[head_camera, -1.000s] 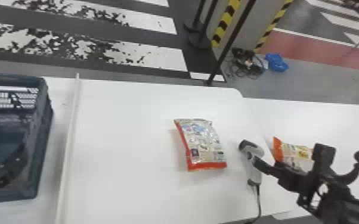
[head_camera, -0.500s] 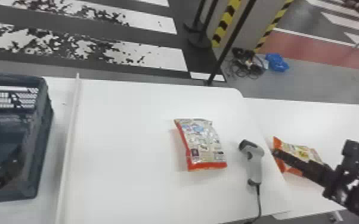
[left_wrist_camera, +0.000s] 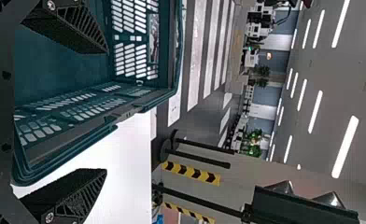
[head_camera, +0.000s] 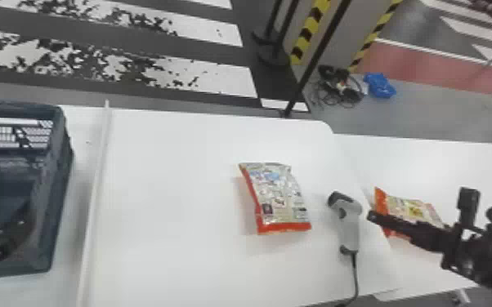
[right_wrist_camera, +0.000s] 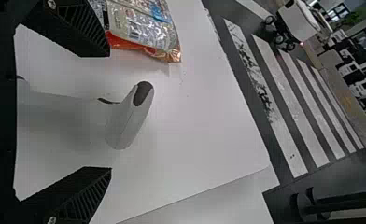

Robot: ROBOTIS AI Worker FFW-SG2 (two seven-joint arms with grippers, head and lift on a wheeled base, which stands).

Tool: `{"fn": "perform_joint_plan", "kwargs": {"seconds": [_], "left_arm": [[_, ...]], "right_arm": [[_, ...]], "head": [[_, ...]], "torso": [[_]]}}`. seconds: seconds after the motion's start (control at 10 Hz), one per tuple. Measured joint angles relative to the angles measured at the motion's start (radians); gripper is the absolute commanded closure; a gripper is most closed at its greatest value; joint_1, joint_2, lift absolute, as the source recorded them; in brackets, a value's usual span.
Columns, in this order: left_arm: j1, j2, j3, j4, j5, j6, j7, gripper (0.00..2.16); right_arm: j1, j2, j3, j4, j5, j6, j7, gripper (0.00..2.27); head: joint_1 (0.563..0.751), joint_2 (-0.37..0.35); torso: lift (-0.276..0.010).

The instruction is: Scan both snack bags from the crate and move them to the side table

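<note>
My right gripper (right_wrist_camera: 110, 112) is spread wide, with the handheld barcode scanner (head_camera: 351, 228) near, toward nine o'clock in the head view. Past that, toward ten, the red-edged snack bag (head_camera: 278, 196) lies on the white table (head_camera: 167, 196).

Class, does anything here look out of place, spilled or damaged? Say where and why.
Tangled cables lie on the floor beyond the tables, beside a crumpled blue bundle; they look like stray clutter. The snack bags show no visible tear.

Bright ceiling strips — faint shadows.
</note>
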Motion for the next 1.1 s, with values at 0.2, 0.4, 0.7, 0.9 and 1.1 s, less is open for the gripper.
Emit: {"fn": "perform_joint_plan", "kwargs": {"seconds": [0.2, 0.4, 0.7, 0.9, 1.1], "left_arm": [[0.002, 0.002, 0.003, 0.0, 0.005, -0.004, 0.0, 0.09], [0.002, 0.008, 0.005, 0.006, 0.011, -0.007, 0.0, 0.09], [0.004, 0.02, 0.013, 0.009, 0.027, -0.012, -0.001, 0.09], [0.006, 0.025, 0.017, 0.011, 0.035, -0.014, -0.003, 0.09], [0.008, 0.028, 0.019, 0.012, 0.041, -0.026, -0.008, 0.09]], "right_arm": [[0.001, 0.016, 0.06, 0.003, 0.108, -0.04, 0.003, 0.0], [-0.002, 0.023, 0.096, 0.014, 0.132, -0.059, 0.003, 0.0], [-0.073, 0.022, 0.143, 0.098, 0.165, -0.094, 0.008, 0.01], [-0.131, 0.009, 0.172, 0.17, 0.18, -0.114, 0.036, 0.13], [-0.183, -0.011, 0.191, 0.249, 0.195, -0.149, 0.057, 0.5]], "head": [[0.695, -0.35], [0.695, -0.35], [0.695, -0.35], [0.695, -0.35], [0.695, -0.35]], "torso": [[-0.075], [-0.075], [-0.075], [-0.075], [-0.075]]}}
